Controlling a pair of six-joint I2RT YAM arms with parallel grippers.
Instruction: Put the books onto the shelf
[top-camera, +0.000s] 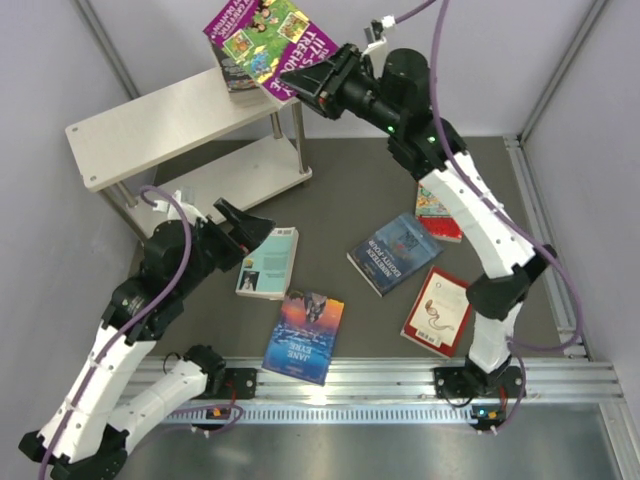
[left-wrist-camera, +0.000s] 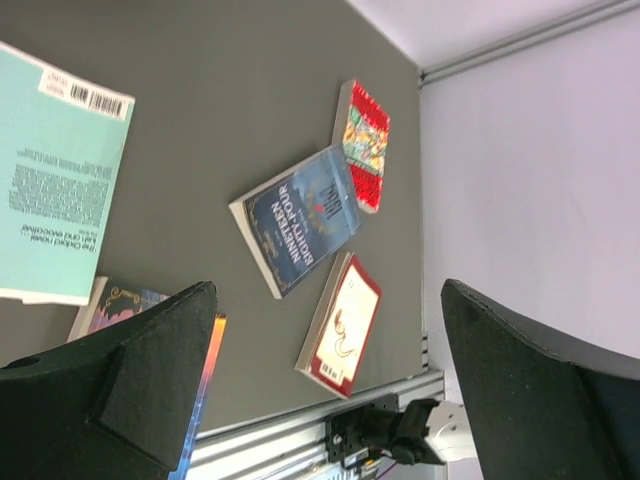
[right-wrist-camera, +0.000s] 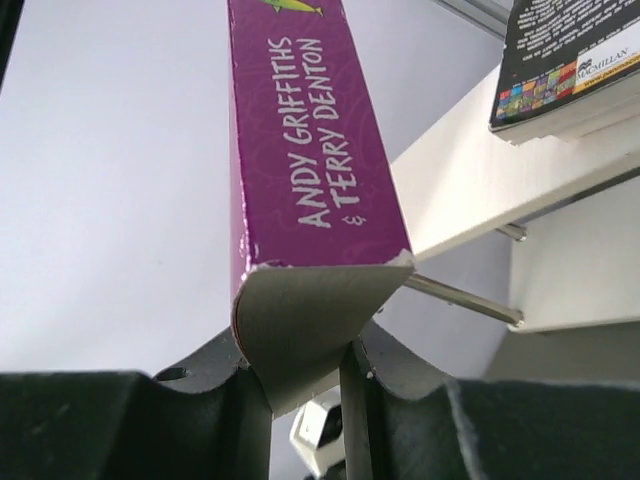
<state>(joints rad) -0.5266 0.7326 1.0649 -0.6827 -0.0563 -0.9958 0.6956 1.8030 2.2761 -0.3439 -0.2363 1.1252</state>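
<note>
Purple book (top-camera: 262, 40) is up in the air, its edge clamped in the right gripper (top-camera: 297, 78)!
It hangs tilted at the shelf (top-camera: 150, 125) top board, close to the dark stack (top-camera: 232, 75) lying there. The left gripper (top-camera: 250, 235) gapes wide and empty just beside the pale teal book (top-camera: 268, 262) on the table (top-camera: 350, 190), and four more books lie further right.

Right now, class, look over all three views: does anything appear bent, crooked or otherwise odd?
The purple book looks odd: its gripped end bows into a curve where the right gripper pinches it, and it hangs tilted beside the shelf.
</note>
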